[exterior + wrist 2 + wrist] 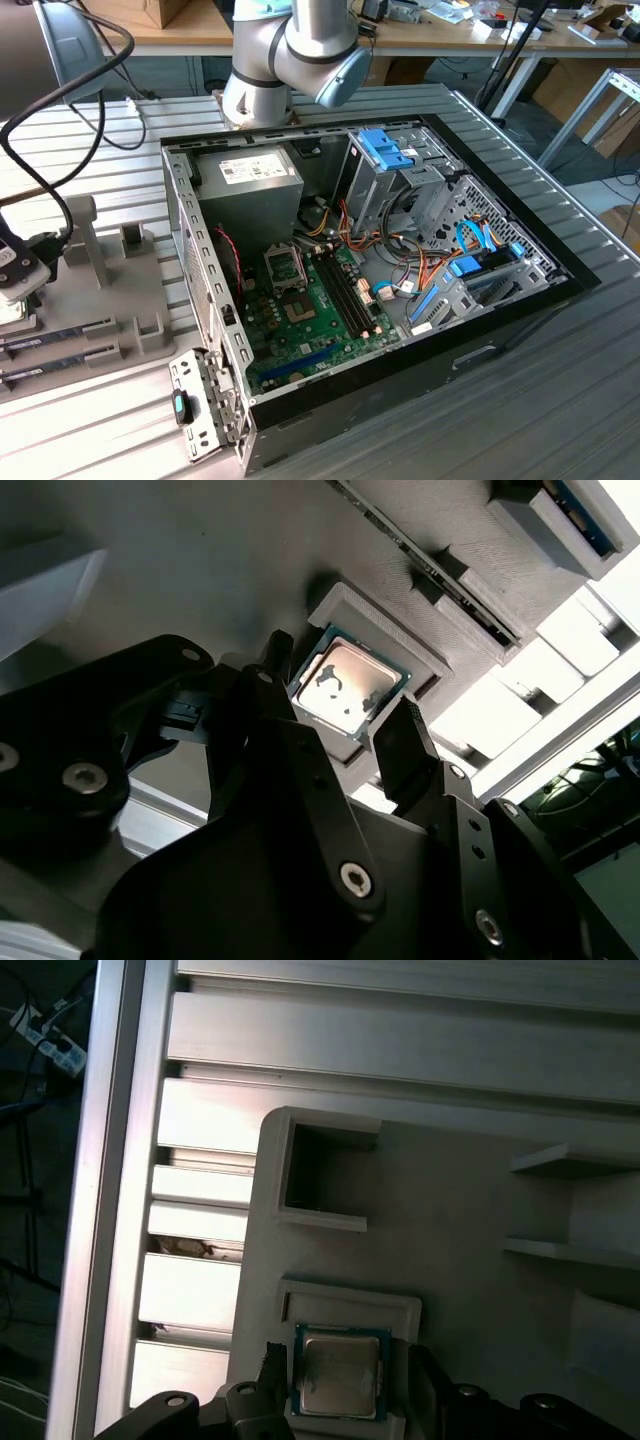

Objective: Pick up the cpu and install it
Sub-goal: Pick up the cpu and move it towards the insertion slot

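The cpu (338,1375), a small square chip with a silvery top and a thin green rim, lies flat in a shallow pocket of a grey holder block (460,1220). In both wrist views my gripper (342,680) hangs just over it. One black finger (278,665) stands on one side of the chip and the other finger (405,740) on the opposite side, each with a small gap. The gripper is open and holds nothing. In the exterior view the holder block (100,270) sits at that view's left, with the arm's black wrist end (18,262) over it.
An open computer case (400,130) fills the middle of the slatted metal table. Its green motherboard (320,320) carries a square metal socket frame (283,265). Long dark memory sticks (50,345) lie in the holder. A black cable (60,190) loops nearby. The arm's base (270,80) stands behind the case.
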`<act>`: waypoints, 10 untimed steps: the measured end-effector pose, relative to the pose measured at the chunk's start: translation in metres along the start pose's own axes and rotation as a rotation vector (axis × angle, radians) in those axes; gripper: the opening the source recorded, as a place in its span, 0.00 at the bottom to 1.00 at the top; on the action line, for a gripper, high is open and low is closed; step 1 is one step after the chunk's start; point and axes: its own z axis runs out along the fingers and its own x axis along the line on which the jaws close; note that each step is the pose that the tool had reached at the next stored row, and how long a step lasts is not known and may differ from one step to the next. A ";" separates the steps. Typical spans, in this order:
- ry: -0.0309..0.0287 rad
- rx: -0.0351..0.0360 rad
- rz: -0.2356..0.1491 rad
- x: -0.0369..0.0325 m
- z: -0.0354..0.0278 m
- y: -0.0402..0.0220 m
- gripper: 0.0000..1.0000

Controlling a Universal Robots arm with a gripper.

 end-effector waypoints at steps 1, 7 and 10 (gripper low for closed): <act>0.0001 0.0000 0.000 0.0002 0.0010 -0.0001 0.60; 0.0000 0.0000 0.000 0.0009 0.0060 0.0000 0.60; 0.0000 -0.0001 0.001 0.0009 0.0079 0.0000 0.60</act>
